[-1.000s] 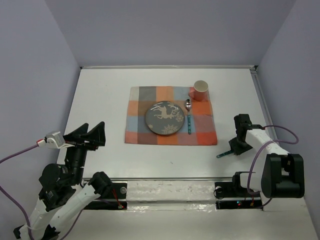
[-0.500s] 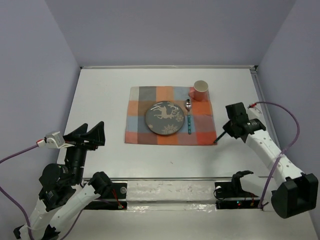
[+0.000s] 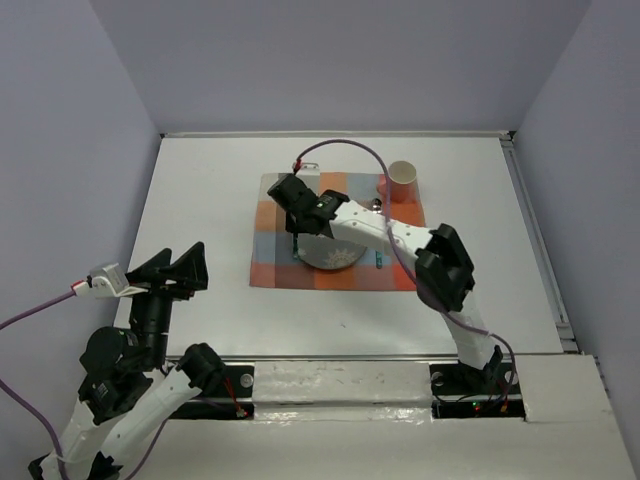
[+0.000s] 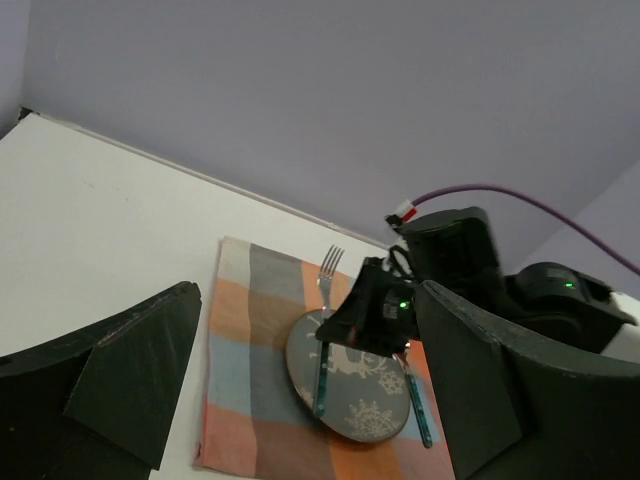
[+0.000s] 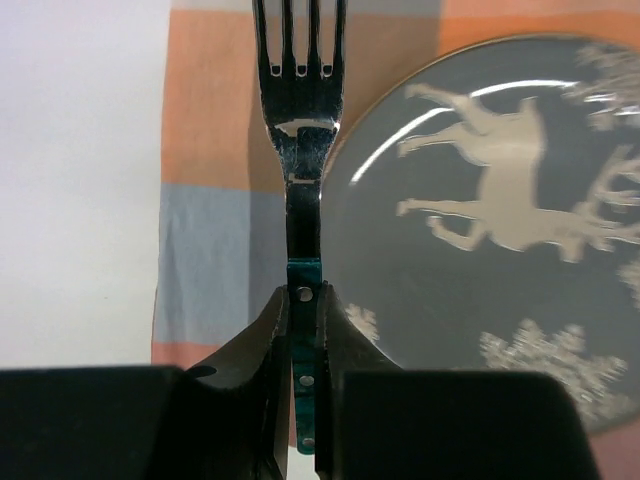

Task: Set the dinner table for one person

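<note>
The right gripper (image 5: 302,300) pinches the fork (image 5: 300,150) by its handle over the plate's (image 5: 470,320) left rim, above the cloth (image 5: 215,230) at the table's (image 3: 200,200) middle. Dropped here, it may catch the rim and rock.

A plain lavender back wall (image 3: 330,60) rises beyond the right gripper (image 3: 296,240), past the far edge of the white table (image 3: 200,190). A matching left wall (image 3: 60,150) stands to the left of the left gripper (image 3: 180,263). The right wall (image 3: 600,130) stands well to the right of the right gripper, just past a thin grey rail (image 3: 535,240) along the table's edge. All three walls are bare. The light is soft and even.
</note>
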Available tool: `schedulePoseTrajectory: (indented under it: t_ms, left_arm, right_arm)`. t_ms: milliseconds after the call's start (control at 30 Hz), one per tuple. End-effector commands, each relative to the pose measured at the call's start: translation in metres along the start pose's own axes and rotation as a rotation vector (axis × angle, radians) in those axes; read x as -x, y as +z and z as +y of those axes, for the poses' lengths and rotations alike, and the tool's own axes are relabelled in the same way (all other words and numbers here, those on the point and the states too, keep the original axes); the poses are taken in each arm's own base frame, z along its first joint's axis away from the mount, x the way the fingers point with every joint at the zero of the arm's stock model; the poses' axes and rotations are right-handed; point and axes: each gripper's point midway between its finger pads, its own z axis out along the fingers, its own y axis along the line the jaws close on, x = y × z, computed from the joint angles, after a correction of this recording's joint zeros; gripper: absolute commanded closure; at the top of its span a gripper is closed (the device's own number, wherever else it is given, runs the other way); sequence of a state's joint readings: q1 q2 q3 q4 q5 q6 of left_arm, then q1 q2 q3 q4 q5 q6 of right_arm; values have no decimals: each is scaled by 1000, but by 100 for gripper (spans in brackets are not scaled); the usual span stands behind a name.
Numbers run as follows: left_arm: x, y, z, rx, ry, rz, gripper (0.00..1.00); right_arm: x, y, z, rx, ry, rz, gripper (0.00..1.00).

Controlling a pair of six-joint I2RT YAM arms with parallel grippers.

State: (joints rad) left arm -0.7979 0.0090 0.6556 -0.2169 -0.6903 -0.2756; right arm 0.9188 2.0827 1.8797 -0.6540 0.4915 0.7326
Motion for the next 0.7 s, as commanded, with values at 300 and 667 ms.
schedulePoseTrajectory:
  t_ms: [300,667]
  left_arm:
    - [4,14,-4,40,44,-22,1]
    - [3,15,-3,45,52,-21,1]
  right_arm:
    - [-21,50,89,258,142,83,100]
    - [-40,70,94,259,154,122,100]
